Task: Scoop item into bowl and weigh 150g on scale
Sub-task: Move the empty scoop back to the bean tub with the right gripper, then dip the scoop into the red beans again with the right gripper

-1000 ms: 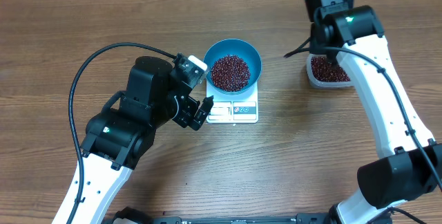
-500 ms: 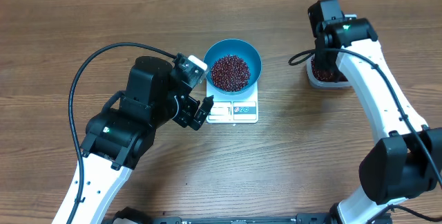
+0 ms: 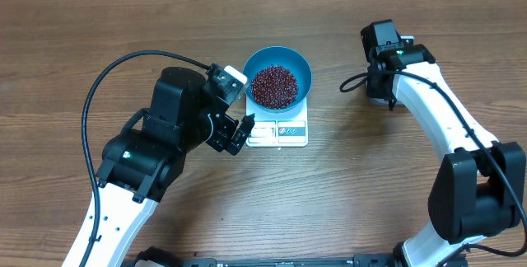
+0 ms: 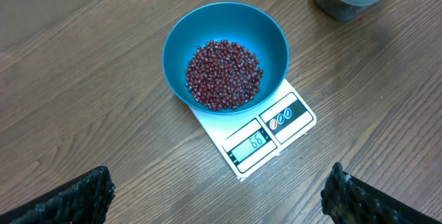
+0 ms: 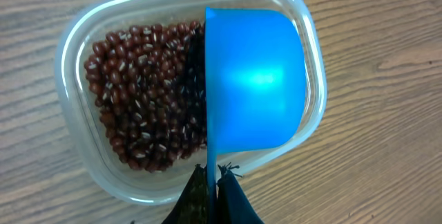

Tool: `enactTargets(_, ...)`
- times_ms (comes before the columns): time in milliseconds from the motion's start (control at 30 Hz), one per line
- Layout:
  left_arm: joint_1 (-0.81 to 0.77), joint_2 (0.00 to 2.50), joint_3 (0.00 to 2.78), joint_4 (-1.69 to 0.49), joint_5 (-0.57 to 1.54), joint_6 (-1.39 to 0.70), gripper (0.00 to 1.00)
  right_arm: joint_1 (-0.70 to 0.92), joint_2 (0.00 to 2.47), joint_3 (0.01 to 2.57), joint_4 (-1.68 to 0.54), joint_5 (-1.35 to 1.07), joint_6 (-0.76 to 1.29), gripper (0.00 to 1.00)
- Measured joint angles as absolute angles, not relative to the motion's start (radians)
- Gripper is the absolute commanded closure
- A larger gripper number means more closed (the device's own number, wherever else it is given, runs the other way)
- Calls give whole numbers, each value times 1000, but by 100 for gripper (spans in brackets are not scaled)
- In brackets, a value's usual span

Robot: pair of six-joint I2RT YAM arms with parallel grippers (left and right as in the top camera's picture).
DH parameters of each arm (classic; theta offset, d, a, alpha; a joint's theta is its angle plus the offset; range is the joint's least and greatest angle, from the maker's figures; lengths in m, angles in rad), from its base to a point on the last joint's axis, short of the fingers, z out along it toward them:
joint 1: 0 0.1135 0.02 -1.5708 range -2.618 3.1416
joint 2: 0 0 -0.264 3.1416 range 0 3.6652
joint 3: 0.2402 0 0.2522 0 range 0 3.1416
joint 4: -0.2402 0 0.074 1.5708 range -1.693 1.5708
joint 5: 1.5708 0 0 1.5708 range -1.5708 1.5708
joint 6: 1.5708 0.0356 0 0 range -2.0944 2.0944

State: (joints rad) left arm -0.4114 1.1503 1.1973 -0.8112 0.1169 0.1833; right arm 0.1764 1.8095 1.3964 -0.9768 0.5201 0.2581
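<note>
Black fingers of my left gripper (image 4: 217, 200) stood spread wide, holding nothing, above bare wooden table (image 4: 83, 113) just short of the scale (image 4: 269, 134). On the scale sat the blue bowl (image 4: 273, 34), with beans (image 4: 223, 74) heaped inside. Well apart to the right, across open tabletop, my right gripper (image 5: 210, 196) pinched the blue scoop (image 5: 255, 79) over the clear tub (image 5: 72, 41).

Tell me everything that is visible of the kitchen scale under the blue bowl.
The kitchen scale is small, flat, white and rectangular, seemingly plastic. It lies flat on the wooden table. The blue bowl of red-brown beans stands on it and hides its rear; the front strip shows a grey display reading what looks like 66 and small round buttons beside it. Nothing else touches it.
</note>
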Motion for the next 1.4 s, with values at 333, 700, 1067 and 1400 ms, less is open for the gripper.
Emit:
enactTargets(333,-411,1150,1197,-811,117,183,0,176,1810,1396,-968,447,258,96)
enactTargets(700,-411,1150,1197,-811,117,183,1,160,1810,1396,-954,281,258,96)
enactTargets(1067,-411,1150,1197,-811,117,183,0,-12,1809,1396,-921,-88,199,96)
enactTargets(1400,-411,1150,1197,-811,117,183,0,-86,1809,1396,-921,-249,163,96)
